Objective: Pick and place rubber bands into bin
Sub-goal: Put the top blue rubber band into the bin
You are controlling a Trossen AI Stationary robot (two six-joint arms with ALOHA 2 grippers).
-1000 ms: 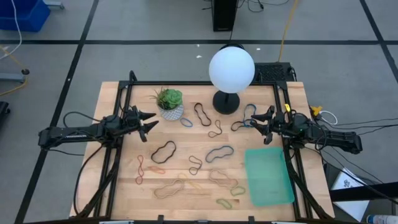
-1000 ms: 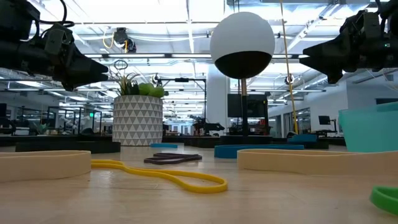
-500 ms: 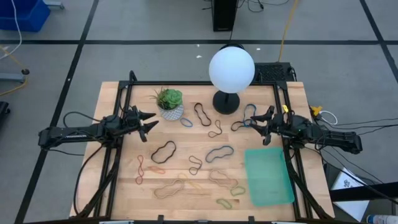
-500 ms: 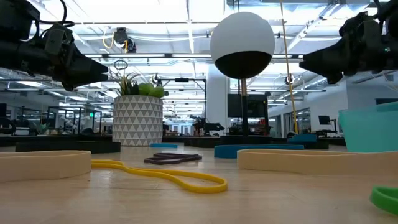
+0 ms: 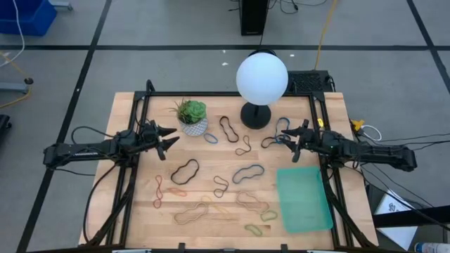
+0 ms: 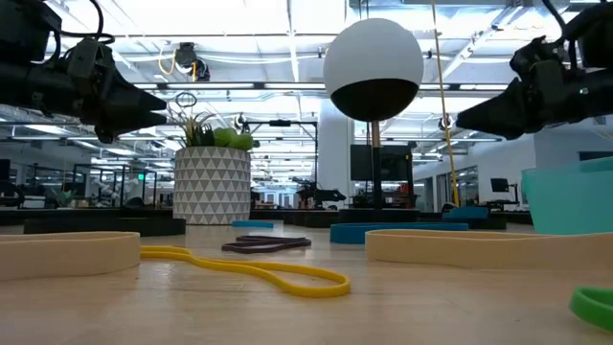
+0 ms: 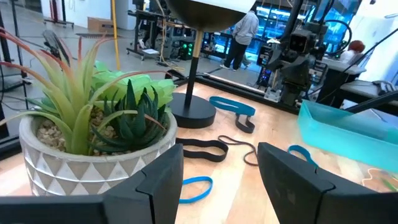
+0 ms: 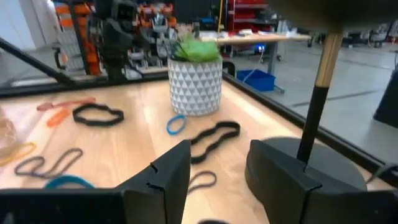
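the rubber bands (image 5: 185,169) are seen scattered loose across the worktop (image 5: 126,112), none yet in the bin (image 5: 304,199) at its right. farther back, the right gripper (image 5: 285,140) and left gripper (image 5: 167,138) are held aloft, jaws released and empty. the approach step is judged in hand; a descent onto the blue band (image 5: 282,125) near the right gripper is called for.

In the low view, we see the bin (image 6: 573,196) cut off by the right edge, and a green rubber band (image 6: 594,307) cut off at the lower right corner. The lamp globe (image 5: 261,76) hides part of its own base (image 5: 254,117) in the high view. In the left wrist view, the plant pot (image 7: 93,158) is cropped at the bottom. Colours of the thin bands (image 5: 221,184) left of the bin can be determined.
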